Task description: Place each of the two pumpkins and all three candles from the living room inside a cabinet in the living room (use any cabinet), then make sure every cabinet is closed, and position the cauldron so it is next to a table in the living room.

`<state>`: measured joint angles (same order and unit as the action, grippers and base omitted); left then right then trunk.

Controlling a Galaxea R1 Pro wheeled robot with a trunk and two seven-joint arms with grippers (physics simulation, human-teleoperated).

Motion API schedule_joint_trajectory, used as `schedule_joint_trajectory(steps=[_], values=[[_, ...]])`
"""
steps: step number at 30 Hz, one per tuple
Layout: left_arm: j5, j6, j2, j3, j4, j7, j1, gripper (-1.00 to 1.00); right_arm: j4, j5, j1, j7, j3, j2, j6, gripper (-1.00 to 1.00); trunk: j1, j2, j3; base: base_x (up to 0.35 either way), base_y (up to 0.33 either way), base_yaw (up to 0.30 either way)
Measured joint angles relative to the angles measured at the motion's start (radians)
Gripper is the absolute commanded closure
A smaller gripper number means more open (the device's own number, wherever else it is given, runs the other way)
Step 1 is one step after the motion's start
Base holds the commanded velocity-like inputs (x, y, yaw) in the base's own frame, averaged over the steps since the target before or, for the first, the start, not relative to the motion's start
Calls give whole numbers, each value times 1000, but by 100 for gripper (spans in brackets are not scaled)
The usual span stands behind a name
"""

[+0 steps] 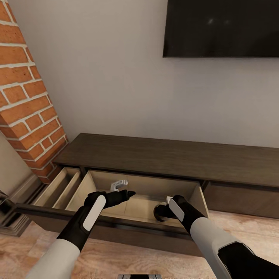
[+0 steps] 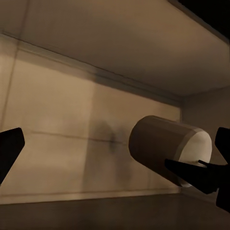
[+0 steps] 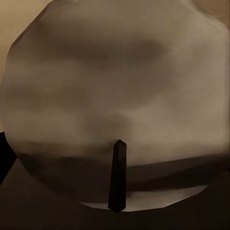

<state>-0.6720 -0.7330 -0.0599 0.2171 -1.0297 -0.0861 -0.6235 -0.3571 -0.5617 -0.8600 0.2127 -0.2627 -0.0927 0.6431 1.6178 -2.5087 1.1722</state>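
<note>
Below the wall-mounted TV (image 1: 221, 27), your two arms reach into the cabinet (image 1: 155, 155)'s open drawer (image 1: 116, 228) at lower centre: left gripper (image 1: 130, 193) spread apart, nothing held between its fingers; right gripper (image 1: 161, 212) pressed against a candle (image 3: 115, 96), its grip impossible to tell

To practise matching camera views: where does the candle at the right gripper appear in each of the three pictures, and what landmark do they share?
Head view: the candle sits in the open drawer, at the right gripper.
Left wrist view: it lies tilted near the drawer's inner corner, pale top showing.
Right wrist view: seen close up, with its wick toward the camera.
Shared landmark: the drawer's pale wood lining.
</note>
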Motion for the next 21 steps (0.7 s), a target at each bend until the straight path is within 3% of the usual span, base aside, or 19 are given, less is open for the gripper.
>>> schedule_joint_trajectory(steps=[4,11,21], values=[[0,0,0,0,0,0,0,-100,0,0,0,1,0,0,0,100,2,-1,15,0,0,0],[0,0,0,0,0,0,0,-100,0,0,0,1,0,0,0,100,2,-1,16,1,0,0],[0,0,0,0,0,2,0,-100,0,0,0,1,0,0,1,100,2,-1,16,135,0,0]])
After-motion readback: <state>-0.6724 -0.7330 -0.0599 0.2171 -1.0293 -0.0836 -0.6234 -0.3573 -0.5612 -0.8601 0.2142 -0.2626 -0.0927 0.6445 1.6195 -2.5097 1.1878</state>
